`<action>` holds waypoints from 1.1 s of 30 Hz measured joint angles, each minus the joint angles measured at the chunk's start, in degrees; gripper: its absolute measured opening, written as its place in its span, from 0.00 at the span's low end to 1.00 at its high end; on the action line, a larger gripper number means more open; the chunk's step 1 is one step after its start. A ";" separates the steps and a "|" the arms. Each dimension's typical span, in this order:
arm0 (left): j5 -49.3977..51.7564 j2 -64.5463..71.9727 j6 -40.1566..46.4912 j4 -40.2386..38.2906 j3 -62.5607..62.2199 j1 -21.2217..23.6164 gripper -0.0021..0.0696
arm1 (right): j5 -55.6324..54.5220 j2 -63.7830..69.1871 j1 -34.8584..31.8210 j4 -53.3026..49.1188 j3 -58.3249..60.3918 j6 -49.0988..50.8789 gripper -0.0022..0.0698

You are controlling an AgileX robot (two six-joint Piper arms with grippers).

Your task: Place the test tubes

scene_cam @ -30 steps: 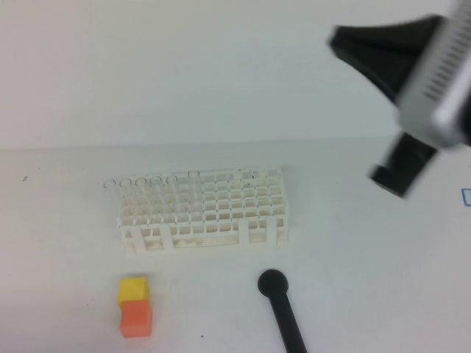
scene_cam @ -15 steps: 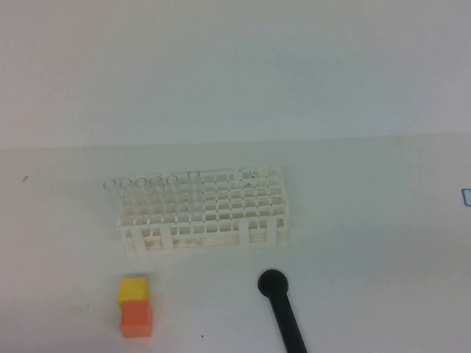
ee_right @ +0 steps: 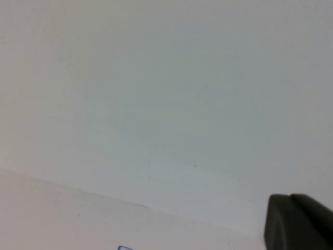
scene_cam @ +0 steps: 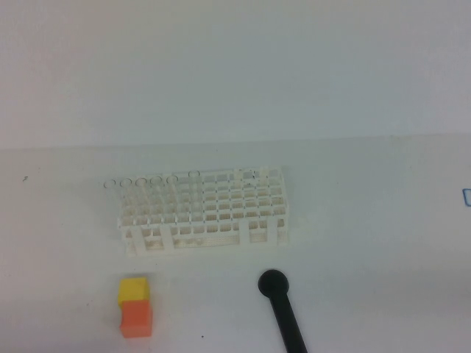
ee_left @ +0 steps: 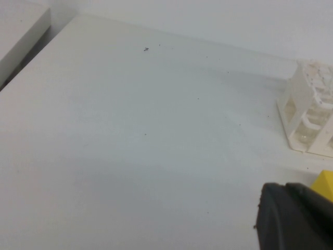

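Observation:
A white test tube rack stands mid-table, and its corner shows in the left wrist view. Several clear test tubes stand in its near rows, at the left end. My left gripper is outside the high view. It hovers low over the table near the yellow block, fingers pressed together with nothing between them. My right gripper is also outside the high view. It is raised, faces the pale wall and is shut on nothing.
A yellow block just behind an orange one sits in front of the rack's left end. A black round-ended rod lies in front of the rack's right end. A small blue mark is at the table's right edge.
The right arm, which filled the upper right of the high view a second ago, has left that view. The rack, tubes and blocks have not moved.

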 joint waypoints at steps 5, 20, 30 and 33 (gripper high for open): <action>0.00 0.00 0.00 0.00 0.00 0.00 0.03 | -0.67 -1.69 0.00 0.00 3.11 0.66 0.03; 0.00 0.00 0.00 0.00 0.00 0.00 0.03 | 10.57 -2.80 0.38 -12.27 3.81 30.79 0.03; 0.00 0.00 0.00 0.00 0.00 0.00 0.03 | 20.99 -2.80 3.45 -12.67 3.81 30.86 0.03; 0.00 0.00 0.00 0.00 0.00 0.00 0.03 | 23.91 -2.80 3.45 -12.67 3.70 30.86 0.03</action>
